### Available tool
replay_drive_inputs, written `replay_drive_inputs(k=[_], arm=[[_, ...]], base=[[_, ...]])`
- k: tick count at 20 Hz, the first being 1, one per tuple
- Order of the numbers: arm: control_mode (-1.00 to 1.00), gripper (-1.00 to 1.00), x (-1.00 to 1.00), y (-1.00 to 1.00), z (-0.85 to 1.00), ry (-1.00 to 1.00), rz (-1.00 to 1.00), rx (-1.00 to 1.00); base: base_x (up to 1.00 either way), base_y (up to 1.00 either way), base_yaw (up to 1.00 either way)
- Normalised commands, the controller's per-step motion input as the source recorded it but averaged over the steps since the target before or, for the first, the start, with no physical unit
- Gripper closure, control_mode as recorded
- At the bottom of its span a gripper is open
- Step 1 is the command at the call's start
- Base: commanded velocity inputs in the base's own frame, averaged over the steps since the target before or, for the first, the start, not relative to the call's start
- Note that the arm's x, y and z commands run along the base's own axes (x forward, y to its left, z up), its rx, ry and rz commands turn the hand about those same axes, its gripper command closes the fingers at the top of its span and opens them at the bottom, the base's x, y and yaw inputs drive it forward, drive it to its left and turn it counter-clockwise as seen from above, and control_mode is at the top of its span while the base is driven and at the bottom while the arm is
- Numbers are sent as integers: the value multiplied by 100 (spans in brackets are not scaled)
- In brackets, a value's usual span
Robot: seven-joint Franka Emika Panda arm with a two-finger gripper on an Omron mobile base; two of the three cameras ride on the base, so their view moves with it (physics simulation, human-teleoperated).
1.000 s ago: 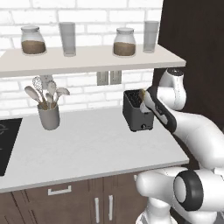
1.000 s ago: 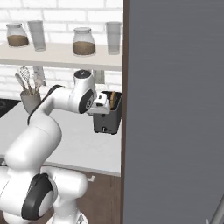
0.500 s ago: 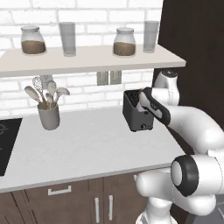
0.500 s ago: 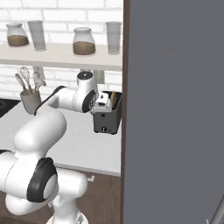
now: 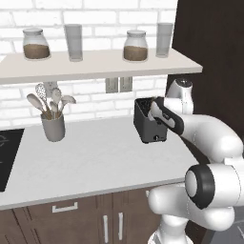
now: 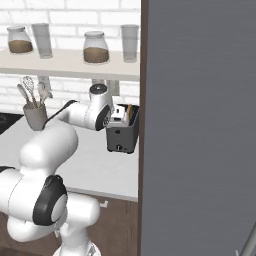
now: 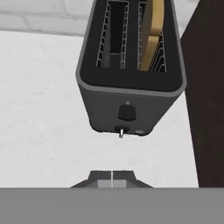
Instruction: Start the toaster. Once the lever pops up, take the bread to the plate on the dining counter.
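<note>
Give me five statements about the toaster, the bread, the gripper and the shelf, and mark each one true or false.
1. The bread stands in one slot of the toaster. True.
2. Both toaster slots hold a slice. False: the other slot is empty.
3. The gripper is shut. True.
4. The gripper holds the bread. False: it holds nothing and hangs in front of the toaster's face.
5. The utensil holder stands on the shelf. False: it stands on the counter, below the shelf.

Matt dark toaster (image 7: 131, 94) on speckled pale stone-like counter (image 7: 39, 109).
</note>
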Motion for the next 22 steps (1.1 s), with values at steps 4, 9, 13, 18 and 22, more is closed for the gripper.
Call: replay_drive_inputs(k=[4,9,13,18,22], arm=[[-100,100,13,0,-22,-10,0,0],[-100,100,9,-8,-14,-2,1,0],[-100,100,2,-14,0,0,1,0],[-100,100,15,-11,0,0,0,0],[-100,100,34,0,-2,0,0,0]], base=[[0,0,0],[0,0,0],[0,0,0],[0,0,0],[0,0,0]])
